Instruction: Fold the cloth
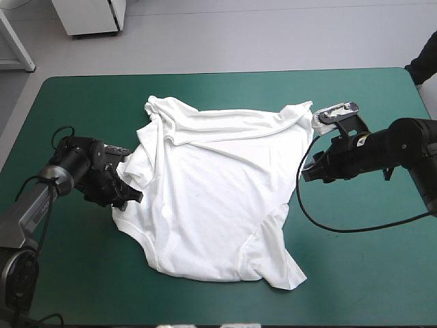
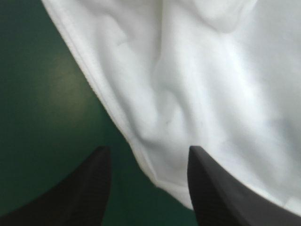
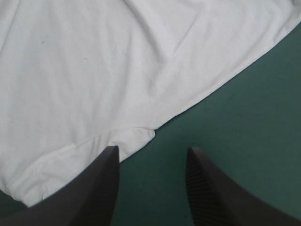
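White and limp, the T-shirt (image 1: 218,184) lies rumpled mid-table on the teal-green cover (image 1: 355,273) — soft, light, apt to sag — so the left gripper (image 2: 148,153) and right gripper (image 3: 151,153), fingers spread and empty, should pinch its side hems.

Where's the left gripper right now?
In the high view, the left gripper is at the left edge of the T-shirt, open, the hem between its fingers.
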You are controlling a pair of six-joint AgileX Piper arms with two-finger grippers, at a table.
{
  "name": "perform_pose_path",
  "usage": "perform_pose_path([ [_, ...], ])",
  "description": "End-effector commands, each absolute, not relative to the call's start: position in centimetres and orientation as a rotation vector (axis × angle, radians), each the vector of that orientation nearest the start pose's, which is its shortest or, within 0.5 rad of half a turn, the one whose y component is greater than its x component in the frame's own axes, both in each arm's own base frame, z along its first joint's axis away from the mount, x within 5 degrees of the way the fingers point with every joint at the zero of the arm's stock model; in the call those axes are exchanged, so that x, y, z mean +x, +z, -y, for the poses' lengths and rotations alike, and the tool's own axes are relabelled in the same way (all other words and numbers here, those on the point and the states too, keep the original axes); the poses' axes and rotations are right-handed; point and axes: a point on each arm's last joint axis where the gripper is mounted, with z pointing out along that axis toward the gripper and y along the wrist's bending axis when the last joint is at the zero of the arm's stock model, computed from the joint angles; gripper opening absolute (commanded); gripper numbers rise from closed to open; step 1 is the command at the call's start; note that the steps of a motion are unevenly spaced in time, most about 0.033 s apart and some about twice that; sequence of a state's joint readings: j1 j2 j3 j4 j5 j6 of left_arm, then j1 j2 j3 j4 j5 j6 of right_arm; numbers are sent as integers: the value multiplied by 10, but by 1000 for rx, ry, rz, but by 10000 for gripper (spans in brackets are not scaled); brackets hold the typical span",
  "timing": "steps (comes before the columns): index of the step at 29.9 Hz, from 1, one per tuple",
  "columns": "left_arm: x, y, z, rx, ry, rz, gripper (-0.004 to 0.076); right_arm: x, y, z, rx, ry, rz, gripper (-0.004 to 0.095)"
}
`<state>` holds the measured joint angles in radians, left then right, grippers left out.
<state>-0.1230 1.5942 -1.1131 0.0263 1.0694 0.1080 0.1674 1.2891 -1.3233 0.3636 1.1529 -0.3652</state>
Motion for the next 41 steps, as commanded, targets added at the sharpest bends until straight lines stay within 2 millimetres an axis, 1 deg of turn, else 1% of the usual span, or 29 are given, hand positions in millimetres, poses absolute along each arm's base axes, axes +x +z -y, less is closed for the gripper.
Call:
perform_pose_path([
  [1, 297, 244, 36, 359, 17, -2981, 375, 237, 401, -71, -581, 413, -2386, 423],
  [6, 301, 240, 36, 352, 22, -2967, 375, 237, 401, -71, -581, 413, -2386, 423],
  [9, 303, 231, 33, 341, 29, -3002, 375, 237, 401, -71, -581, 417, -2385, 423],
  [14, 296, 214, 21, 296, 2, -3066, 375, 236, 401, -72, -582, 422, -2388, 423],
  [19, 287, 200, 23, 294, -75, -3101, 365, 236, 401, -72, -581, 428, -2394, 423],
  [20, 286, 199, 25, 298, -107, -3104, 346, 235, 401, -72, -574, 433, -2401, 423],
  [22, 284, 196, 28, 284, -158, -3103, 260, 235, 397, -72, -571, 434, -2416, 423],
  [26, 284, 196, 30, 292, -196, -3097, -4, 231, 383, -72, -577, 463, -2501, 424],
  [29, 284, 196, 32, 290, -224, -3091, -9, 224, 370, -76, -610, 486, -2594, 424],
  [32, 285, 197, 34, 290, -264, -3082, -9, 217, 357, -87, -683, 505, -2637, 424],
  [36, 284, 200, 36, 295, -284, -3064, -9, 213, 341, -111, -802, 525, -2677, 424],
  [38, 284, 203, 36, 297, -287, -3048, -9, 214, 331, -125, -875, 492, -2692, 424],
  [41, 284, 205, 36, 295, -288, -3039, -9, 215, 318, -149, -1021, 425, -2669, 424],
])
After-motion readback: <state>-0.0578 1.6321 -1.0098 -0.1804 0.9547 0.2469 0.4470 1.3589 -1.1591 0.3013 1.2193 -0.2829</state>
